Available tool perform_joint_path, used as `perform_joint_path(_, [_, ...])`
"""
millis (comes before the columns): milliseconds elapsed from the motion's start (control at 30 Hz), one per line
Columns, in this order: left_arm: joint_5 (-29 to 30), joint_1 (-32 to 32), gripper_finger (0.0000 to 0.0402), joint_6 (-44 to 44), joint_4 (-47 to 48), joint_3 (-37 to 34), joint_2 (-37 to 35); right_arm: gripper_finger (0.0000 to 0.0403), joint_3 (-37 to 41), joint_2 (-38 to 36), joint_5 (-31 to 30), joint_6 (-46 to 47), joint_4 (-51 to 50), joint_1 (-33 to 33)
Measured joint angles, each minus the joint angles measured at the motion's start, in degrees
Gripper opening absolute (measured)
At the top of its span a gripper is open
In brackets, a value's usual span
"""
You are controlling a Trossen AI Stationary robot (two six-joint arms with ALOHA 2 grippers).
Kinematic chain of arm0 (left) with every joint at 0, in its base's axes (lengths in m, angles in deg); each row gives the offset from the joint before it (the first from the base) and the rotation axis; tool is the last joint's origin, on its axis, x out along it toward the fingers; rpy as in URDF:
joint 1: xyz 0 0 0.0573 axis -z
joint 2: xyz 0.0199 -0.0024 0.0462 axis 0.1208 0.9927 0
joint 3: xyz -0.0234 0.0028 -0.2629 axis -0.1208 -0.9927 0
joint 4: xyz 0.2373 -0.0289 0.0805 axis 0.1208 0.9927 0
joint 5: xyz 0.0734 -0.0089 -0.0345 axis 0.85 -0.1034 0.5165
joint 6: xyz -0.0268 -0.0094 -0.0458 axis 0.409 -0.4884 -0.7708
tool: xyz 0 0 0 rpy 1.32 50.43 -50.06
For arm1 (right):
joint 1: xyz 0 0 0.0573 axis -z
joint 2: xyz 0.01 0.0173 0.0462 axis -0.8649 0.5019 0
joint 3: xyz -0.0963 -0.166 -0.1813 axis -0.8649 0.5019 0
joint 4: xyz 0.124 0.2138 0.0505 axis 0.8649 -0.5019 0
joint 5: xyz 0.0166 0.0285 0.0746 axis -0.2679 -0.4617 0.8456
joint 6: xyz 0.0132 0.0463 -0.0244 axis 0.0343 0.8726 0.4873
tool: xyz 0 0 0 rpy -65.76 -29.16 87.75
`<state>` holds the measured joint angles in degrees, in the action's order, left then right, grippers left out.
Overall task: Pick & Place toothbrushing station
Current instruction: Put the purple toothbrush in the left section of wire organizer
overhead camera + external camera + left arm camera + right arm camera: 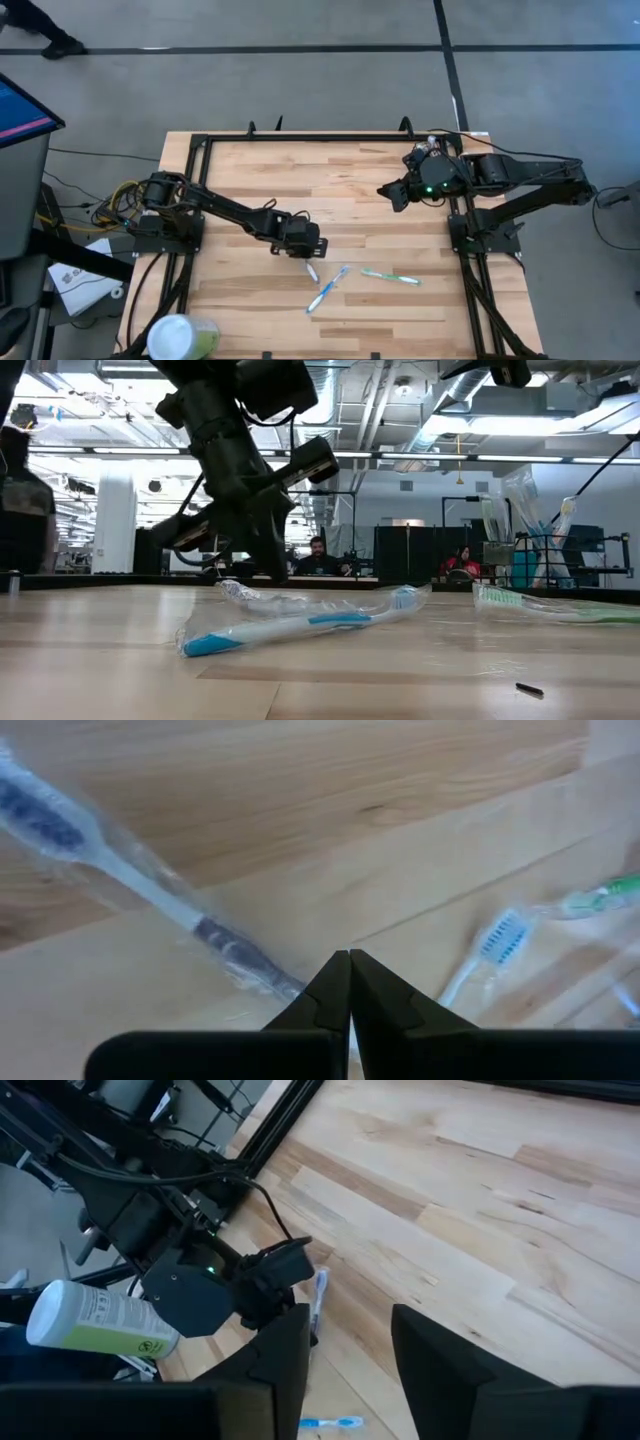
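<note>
Jaws pressed shut and holding nothing, the left gripper [303, 243] hangs low over the middle of the desk [250, 170], just above a wrapped dark-handled toothbrush [312, 271] in the high view. That brush lies just ahead of the fingertips in the left wrist view, its long axis slanting across their line. A blue toothbrush [328, 288] and a green toothbrush [390, 277] lie close by, toward the lower centre of the frame. At upper right, the right gripper [393, 192] is raised over the desk, its jaws partly apart with nothing between them. The toothbrushing station cannot be picked out with certainty. It appears to be the dark holder [525, 565] already stocked with wrapped brushes at the far right of the low view, which would put it near the desk's upper right corner, beside the right arm. On that reading the holder lies well apart from the loose brushes, up and to the right, and the left arm is the nearer to them. A white-lidded canister stands at lower left.
</note>
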<state>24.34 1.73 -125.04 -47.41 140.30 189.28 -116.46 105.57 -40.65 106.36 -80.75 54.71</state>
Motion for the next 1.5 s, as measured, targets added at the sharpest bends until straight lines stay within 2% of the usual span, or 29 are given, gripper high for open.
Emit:
perform_joint_path(600, [-4.28, 3.6, 0.0, -1.78, 5.86, 0.11, -0.74, 0.0144, 0.0, 0.02, 0.05, -0.01, -0.03, -0.04])
perform_joint_path(867, [-4.27, 3.67, 0.0, -2.36, 9.4, 0.04, -0.75, 0.0141, 0.0, 0.03, 0.22, -0.01, -0.03, -1.04])
perform_joint_path(1100, [-4.54, 3.55, 0.0, -2.01, 13.83, 0.04, -3.79, 0.0146, 0.0, 0.04, 0.22, -0.15, -0.03, -1.66])
perform_joint_path(1300, [-0.38, 2.89, 0.0, -7.41, 15.79, 0.07, -8.4, 0.0143, 0.0, 0.04, 0.22, -1.04, -0.03, -1.66])
perform_joint_path(1400, [-1.2, 2.41, 0.0009, -8.66, 14.71, 0.02, -8.39, 0.0141, 0.0, 0.04, 0.22, -1.05, -0.03, -1.66])
perform_joint_path(1500, [-3.09, 2.24, 0.0038, -8.11, 10.84, 0.07, -7.04, 0.0142, 0.0, 0.04, 0.2, -1.05, -0.01, -1.66])
